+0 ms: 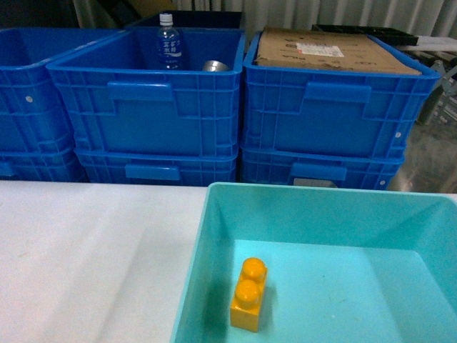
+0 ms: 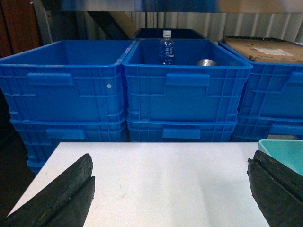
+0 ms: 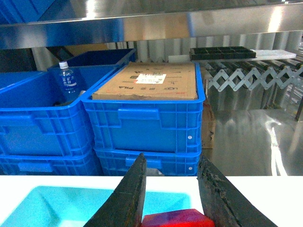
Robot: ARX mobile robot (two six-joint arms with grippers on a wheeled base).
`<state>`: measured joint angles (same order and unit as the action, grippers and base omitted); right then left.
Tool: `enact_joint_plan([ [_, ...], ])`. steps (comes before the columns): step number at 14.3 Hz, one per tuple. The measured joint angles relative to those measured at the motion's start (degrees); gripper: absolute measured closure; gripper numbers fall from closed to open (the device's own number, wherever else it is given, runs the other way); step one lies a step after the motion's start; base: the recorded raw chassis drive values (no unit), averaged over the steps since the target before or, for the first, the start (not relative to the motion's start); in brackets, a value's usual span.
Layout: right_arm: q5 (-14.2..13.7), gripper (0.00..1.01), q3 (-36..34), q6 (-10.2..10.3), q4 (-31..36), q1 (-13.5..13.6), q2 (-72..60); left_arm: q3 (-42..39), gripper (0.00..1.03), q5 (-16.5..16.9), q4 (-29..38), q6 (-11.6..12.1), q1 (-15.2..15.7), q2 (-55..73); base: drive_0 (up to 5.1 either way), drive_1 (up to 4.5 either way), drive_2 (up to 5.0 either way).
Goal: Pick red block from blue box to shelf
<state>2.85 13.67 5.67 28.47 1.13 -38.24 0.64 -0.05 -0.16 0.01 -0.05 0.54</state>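
Currently, from the head camera, you see the pale turquoise plastic bin [image 1: 214,236] with sloping walls sitting on the white table [image 1: 86,257], and the only brick lying in it is the longer orange-yellow two-stud brick [image 1: 249,294]. No red brick shows in the bin from here, and neither arm enters this view. Behind the table stand the dark blue ribbed crates [image 1: 146,100], one holding a clear plastic water bottle [image 1: 168,43], another a flat brown cardboard sheet [image 1: 328,50].

Looking through the left wrist camera, the left gripper [image 2: 170,189] hangs over the bare table with its black fingers [image 2: 61,194] spread wide and nothing between them. Keep it parked there, clear of the bin corner at the right edge.

Turning to the right wrist camera, the right gripper [image 3: 173,189] has the small glossy red plastic block [image 3: 173,220] sitting between its two dark fingers [image 3: 128,194], which stand close against the block's sides; it appears to be gripped, well short of the far end of the turquoise bin. The shiny stainless-steel shelf rail [image 3: 151,23] runs across the top of this view, above the crates.

For the carry, I judge you should raise the block straight up until it clears the bin wall, hold the squeeze steady because the plastic looks slick, then travel forward and up towards the steel tier without brushing the crate rims or the cardboard.
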Motion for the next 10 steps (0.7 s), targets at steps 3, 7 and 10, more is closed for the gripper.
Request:
enact_joint_plan([
  [3, 0.0, 0.74, 0.0, -0.2, 0.0, 0.0, 0.0, 0.0, 0.05, 0.0, 0.0, 0.0, 0.1, 0.0, 0.0, 0.00, 0.0],
  [7, 0.1, 0.74, -0.1, -0.3, -0.2, 0.0, -0.3, 0.0, 0.05, -0.1, 0.0, 0.0, 0.0, 0.0, 0.0, 0.00, 0.0],
  [10, 0.1, 0.74, -0.1, -0.3, 0.1, 0.0, -0.2, 0.0, 0.05, 0.0, 0.0, 0.0, 0.0, 0.0, 1.0, -1.84, -0.7],
])
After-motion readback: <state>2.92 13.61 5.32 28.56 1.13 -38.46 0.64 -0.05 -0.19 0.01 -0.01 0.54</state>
